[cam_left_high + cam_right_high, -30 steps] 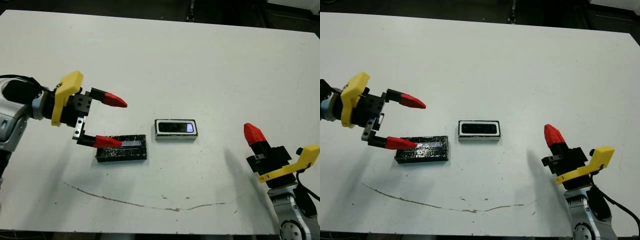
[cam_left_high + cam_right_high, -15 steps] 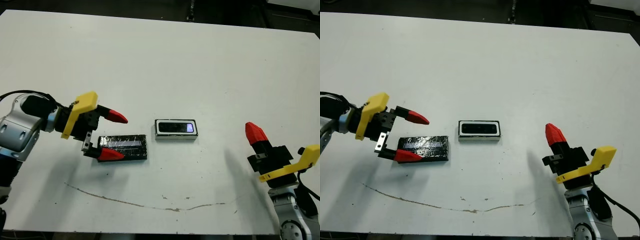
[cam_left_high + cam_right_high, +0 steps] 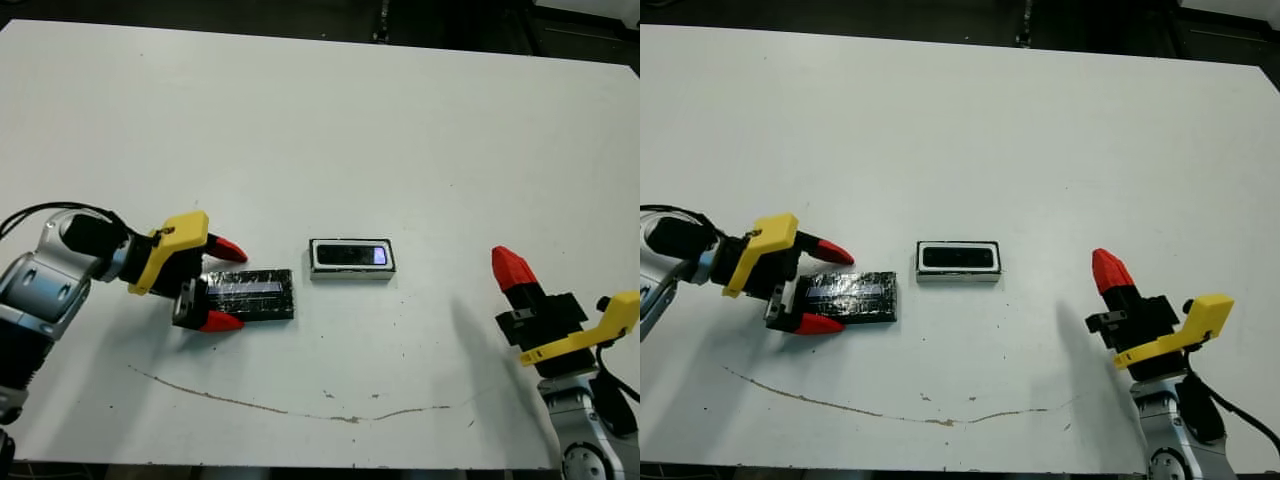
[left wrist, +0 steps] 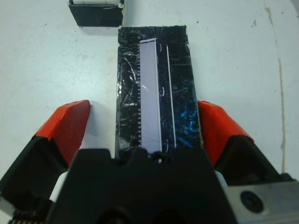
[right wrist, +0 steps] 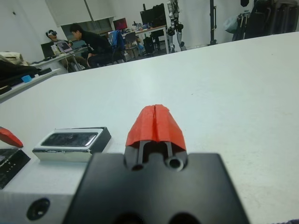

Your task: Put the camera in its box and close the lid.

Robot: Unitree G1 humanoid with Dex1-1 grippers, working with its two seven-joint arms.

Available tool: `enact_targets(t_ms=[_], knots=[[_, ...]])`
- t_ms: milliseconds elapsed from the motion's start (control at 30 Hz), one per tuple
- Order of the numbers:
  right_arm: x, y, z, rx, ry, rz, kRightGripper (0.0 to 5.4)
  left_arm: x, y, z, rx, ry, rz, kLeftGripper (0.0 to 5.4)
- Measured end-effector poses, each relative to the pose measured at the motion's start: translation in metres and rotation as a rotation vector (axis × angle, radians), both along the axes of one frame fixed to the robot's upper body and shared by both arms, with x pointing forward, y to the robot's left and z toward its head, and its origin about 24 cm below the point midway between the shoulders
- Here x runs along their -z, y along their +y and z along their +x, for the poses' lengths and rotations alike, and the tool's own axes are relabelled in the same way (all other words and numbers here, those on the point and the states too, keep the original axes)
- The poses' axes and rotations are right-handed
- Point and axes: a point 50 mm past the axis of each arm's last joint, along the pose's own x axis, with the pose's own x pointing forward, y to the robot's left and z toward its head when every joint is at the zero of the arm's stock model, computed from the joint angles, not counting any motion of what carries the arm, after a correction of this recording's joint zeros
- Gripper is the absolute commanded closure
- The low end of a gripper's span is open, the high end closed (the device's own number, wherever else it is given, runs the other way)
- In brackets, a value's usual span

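Centrally, the camera [image 3: 351,256] sits inside the box [image 3: 351,273]; the lid [image 3: 247,295] lies lower left of it, flat between the left gripper [image 4: 145,122]'s spread, non-touching fingers. Risk: closing off-centre could skid the glossy lid. Lower right, the right gripper [image 5: 155,125]'s fingers meet, empty. White table [image 3: 330,110], scuffed; people sit at desks beyond.

light: bright, even | shadows: soft on table [image 3: 400,120] | glare: lid [image 4: 154,98] stripe | focus: sharp

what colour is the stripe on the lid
Pale lilac-white, on the glossy black lid; clearest in the left wrist view.
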Motion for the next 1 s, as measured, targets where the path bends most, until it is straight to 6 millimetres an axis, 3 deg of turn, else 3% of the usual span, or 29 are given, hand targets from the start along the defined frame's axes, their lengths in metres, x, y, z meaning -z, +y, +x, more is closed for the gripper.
enact_targets(t_ms=[233,700,1000], knots=[[-0.001,0.000,0.000,0.001,0.000,-0.003,5.40,-0.005,-0.008,-0.007,-0.011,-0.098,0.040,0.22],[0.000,0.000,0.000,-0.001,0.003,-0.001,5.40,0.010,-0.006,-0.012,-0.161,-0.096,-0.131,2.25],[0.001,0.000,0.000,-0.002,0.007,0.001,5.40,0.011,-0.001,-0.011,-0.195,-0.042,-0.175,2.25]])
